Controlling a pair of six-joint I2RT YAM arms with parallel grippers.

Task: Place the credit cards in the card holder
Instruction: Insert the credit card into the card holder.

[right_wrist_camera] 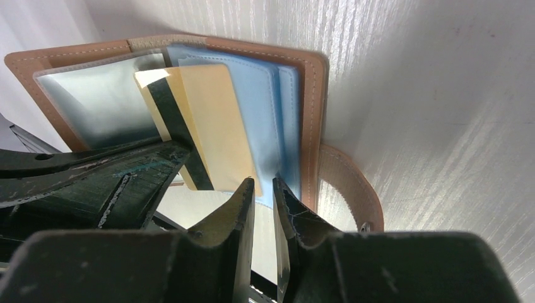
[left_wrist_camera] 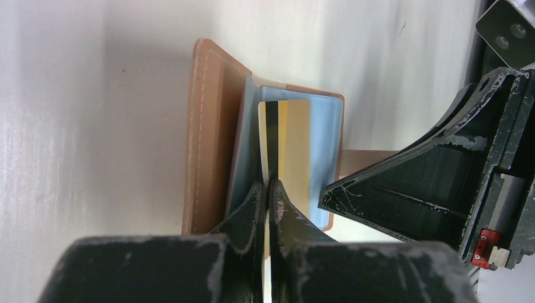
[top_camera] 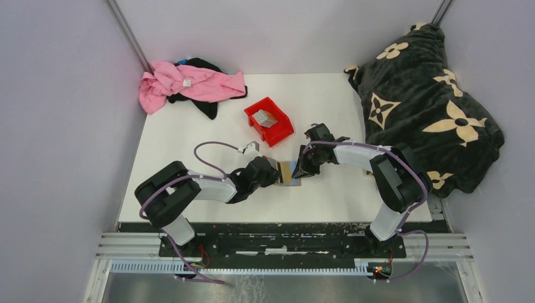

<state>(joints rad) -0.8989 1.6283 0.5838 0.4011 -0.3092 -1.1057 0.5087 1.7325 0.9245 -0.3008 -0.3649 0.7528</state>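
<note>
The tan card holder (top_camera: 291,175) lies open on the white table between my two grippers. Its blue inner pockets (right_wrist_camera: 258,107) and clear sleeve (right_wrist_camera: 101,101) face up, and the snap tab (right_wrist_camera: 353,189) sticks out at its side. My left gripper (left_wrist_camera: 268,186) is shut on a gold-yellow credit card (left_wrist_camera: 293,145) with a dark stripe, whose far end lies over the blue pockets. My right gripper (right_wrist_camera: 263,183) is nearly closed, at the near edge of a blue pocket. Several grey credit cards (top_camera: 265,117) lie in the red bin.
The red bin (top_camera: 282,128) stands just behind the card holder. A pink and black cloth pile (top_camera: 189,83) lies at the back left. A dark flowered blanket (top_camera: 423,95) covers the right side. The right gripper's finger (left_wrist_camera: 404,189) is close beside the left one.
</note>
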